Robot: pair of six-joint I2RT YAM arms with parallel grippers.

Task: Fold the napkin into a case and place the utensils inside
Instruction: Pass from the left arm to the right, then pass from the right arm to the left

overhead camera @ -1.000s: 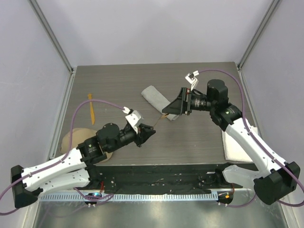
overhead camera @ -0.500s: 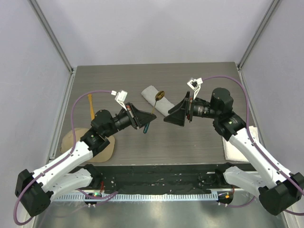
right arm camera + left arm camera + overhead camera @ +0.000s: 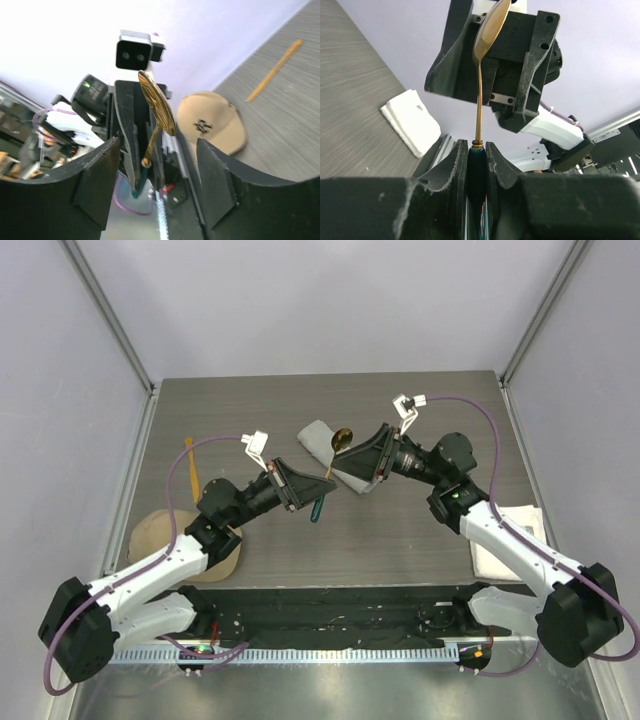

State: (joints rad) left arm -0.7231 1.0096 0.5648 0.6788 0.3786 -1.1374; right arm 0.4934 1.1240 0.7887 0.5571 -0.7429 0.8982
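White arms (image 3: pixel 150 575), black joints and jaws — purple cables (image 3: pixel 215 440).

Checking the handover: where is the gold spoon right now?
In the top view the gold spoon is mid-table and off the surface. The left gripper clamps its teal handle, and its bowl sits just outside the open right gripper, over the folded napkin.

I work in a robotics lab, inside a test cell. Plain pale walls (image 3: pixel 320 300) box me in on the left, back and right, held by bare aluminium posts (image 3: pixel 110 315) at the corners. My two arms (image 3: pixel 150 575) are bolted at the near edge of a dark wood-grain table (image 3: pixel 400 530), with a slotted metal rail (image 3: pixel 330 652) along that edge. Purple cables (image 3: pixel 455 398) loop loose from my wrists, and a small camera (image 3: pixel 136 54) sits on my left wrist.
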